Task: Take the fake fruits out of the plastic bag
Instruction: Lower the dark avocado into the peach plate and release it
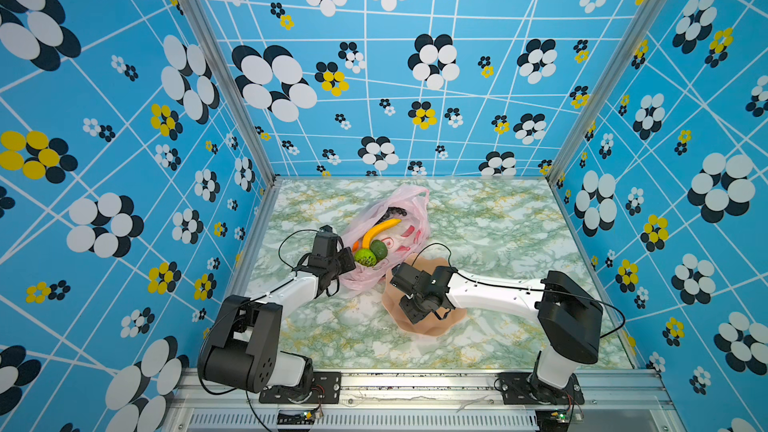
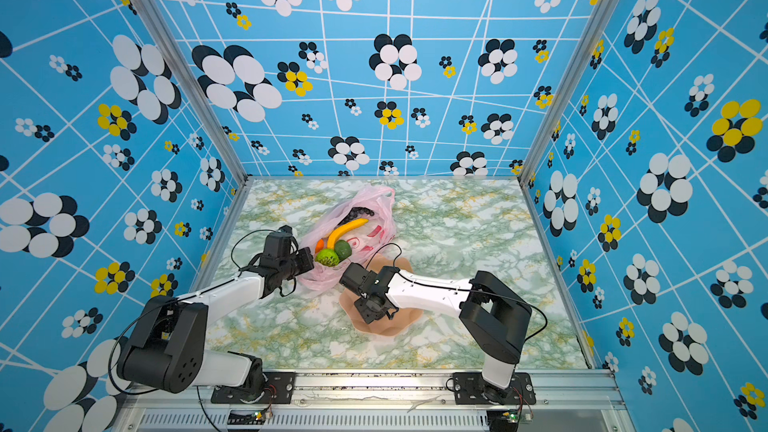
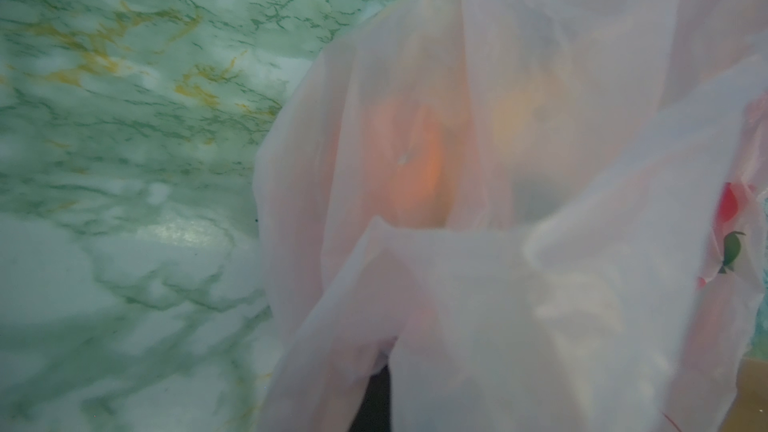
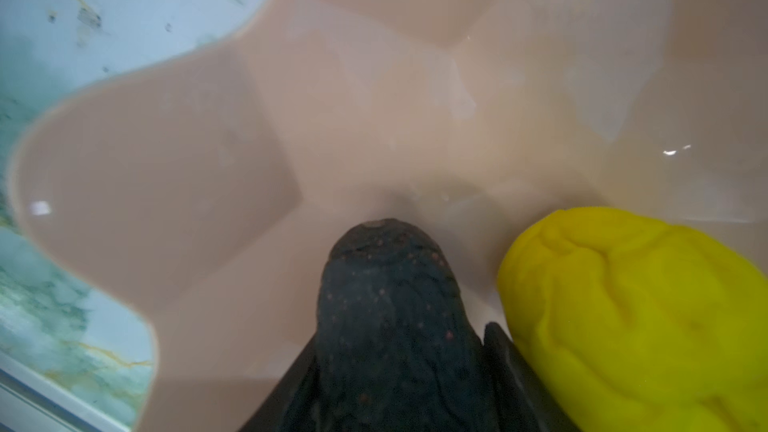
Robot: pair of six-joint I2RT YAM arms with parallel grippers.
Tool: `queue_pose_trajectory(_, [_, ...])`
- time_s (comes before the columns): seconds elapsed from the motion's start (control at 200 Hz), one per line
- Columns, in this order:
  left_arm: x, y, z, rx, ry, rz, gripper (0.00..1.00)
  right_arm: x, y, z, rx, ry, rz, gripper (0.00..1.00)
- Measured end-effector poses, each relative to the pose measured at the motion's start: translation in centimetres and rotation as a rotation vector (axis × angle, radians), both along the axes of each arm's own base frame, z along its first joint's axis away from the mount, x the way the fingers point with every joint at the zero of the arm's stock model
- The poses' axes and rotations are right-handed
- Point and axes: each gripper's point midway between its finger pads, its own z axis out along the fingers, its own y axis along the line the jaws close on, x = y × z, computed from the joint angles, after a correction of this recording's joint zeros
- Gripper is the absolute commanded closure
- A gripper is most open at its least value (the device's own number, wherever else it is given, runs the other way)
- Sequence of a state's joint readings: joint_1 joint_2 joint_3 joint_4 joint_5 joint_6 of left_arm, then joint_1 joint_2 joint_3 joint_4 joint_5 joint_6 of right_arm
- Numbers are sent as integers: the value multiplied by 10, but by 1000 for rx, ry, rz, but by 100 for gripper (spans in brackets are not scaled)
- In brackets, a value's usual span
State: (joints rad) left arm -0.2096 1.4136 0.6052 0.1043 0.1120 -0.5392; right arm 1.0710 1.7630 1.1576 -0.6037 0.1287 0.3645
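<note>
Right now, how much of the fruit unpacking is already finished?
Done: yellow ribbed fruit lies in the bowl. In hand: right gripper holds the dark avocado at the bowl; left gripper pinches the plastic bag. Left: banana, grape bunch, small orange, two green fruits inside the bag.
</note>
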Motion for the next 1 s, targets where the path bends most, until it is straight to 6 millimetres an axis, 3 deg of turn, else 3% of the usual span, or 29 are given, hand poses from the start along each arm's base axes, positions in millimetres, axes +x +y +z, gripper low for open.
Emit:
queue_pose_trajectory(0.53, [1, 0, 4, -3, -12, 0, 100, 12, -7, -4, -14, -27, -48, 54])
queue_pose_trajectory(0.655, [1, 0, 4, -3, -12, 0, 100, 14, -8, -8, -22, -24, -53, 46])
queue_pose_trajectory(1.0, [1, 0, 4, -2, -12, 0, 100, 13, -8, -9, -22, -16, -52, 34])
